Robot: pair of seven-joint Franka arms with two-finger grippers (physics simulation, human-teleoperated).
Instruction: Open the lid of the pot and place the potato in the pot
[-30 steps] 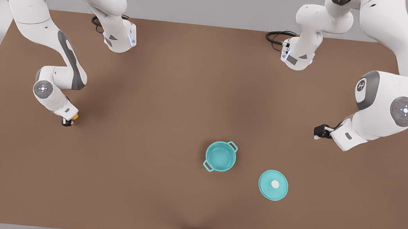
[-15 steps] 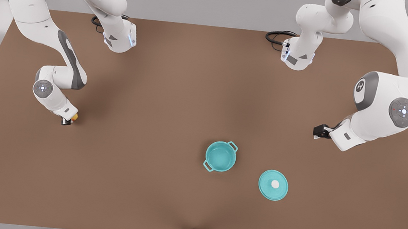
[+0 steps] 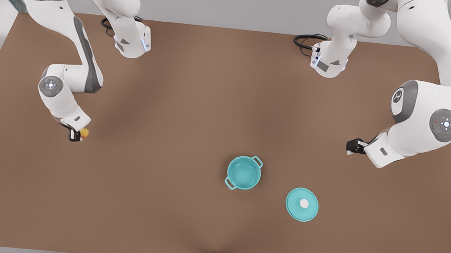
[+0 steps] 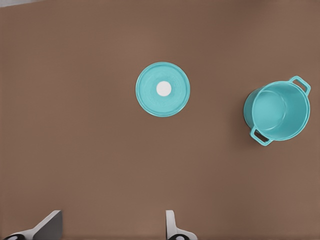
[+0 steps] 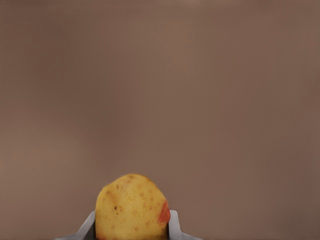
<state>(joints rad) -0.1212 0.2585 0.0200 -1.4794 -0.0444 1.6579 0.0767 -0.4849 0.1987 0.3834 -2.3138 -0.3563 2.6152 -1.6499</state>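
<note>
I have the small yellow-orange potato with its reddish patch (image 5: pixel 132 206) pinched between the right gripper's (image 3: pixel 76 134) fingers at the front view's left. Compared with a second ago, that arm's upper links have risen and the potato now shows more clearly beside the fingers, so I judge the lift has begun. The round teal pot with two loop handles (image 3: pixel 243 173) stands open, well apart toward the front view's right. Just beyond it, the flat teal lid with the white knob (image 3: pixel 302 204) lies on the brown table (image 3: pixel 195 92). Nothing stands between potato and pot. The left gripper (image 3: pixel 352 146) waits at the front view's right, fingers spread wide.
</note>
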